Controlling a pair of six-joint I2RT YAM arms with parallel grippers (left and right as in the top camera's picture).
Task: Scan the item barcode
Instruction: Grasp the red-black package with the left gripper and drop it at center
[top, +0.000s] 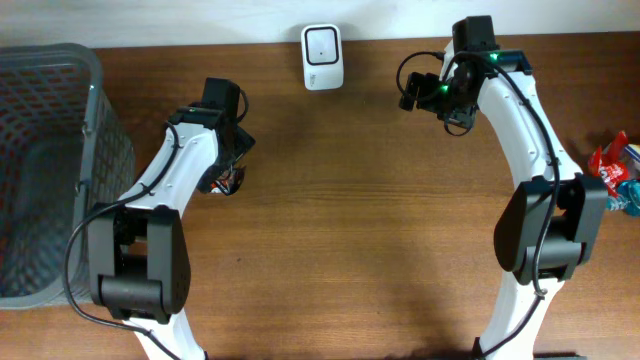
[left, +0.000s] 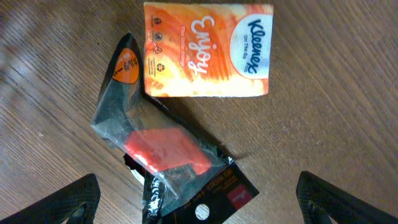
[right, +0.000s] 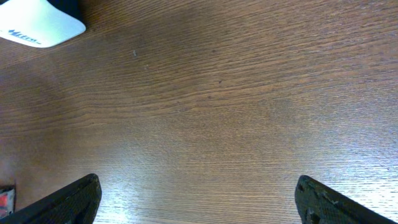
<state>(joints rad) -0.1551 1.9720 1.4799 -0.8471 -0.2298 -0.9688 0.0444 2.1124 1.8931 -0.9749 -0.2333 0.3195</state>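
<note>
The black-and-clear packet (left: 165, 149) lies flat on the counter (top: 370, 230). It holds an orange-red object and carries a round orange sticker (left: 126, 67) near its upper corner. An orange Kleenex tissue pack (left: 208, 50) lies just above it in the left wrist view, printed face up, its lower left edge touching the packet.

Both items sit under the wrist of the left arm (top: 175, 170), left of the counter's centre. The left jaws stand wide apart and hold nothing. The two dark fingertips (left: 71, 200) show at the lower corners of the view, one to each side of the packet and clear of it.

The white scanner (top: 322, 57) stands at the far edge of the counter, well apart from the packet.

The right arm (top: 525, 110) reaches toward the far edge, just right of the scanner. The right jaws are fully apart over bare wood, holding nothing.

A grey mesh basket (top: 95, 70) occupies the left end of the counter. Red and blue snack packets (top: 615, 172) lie at the right edge.
</note>
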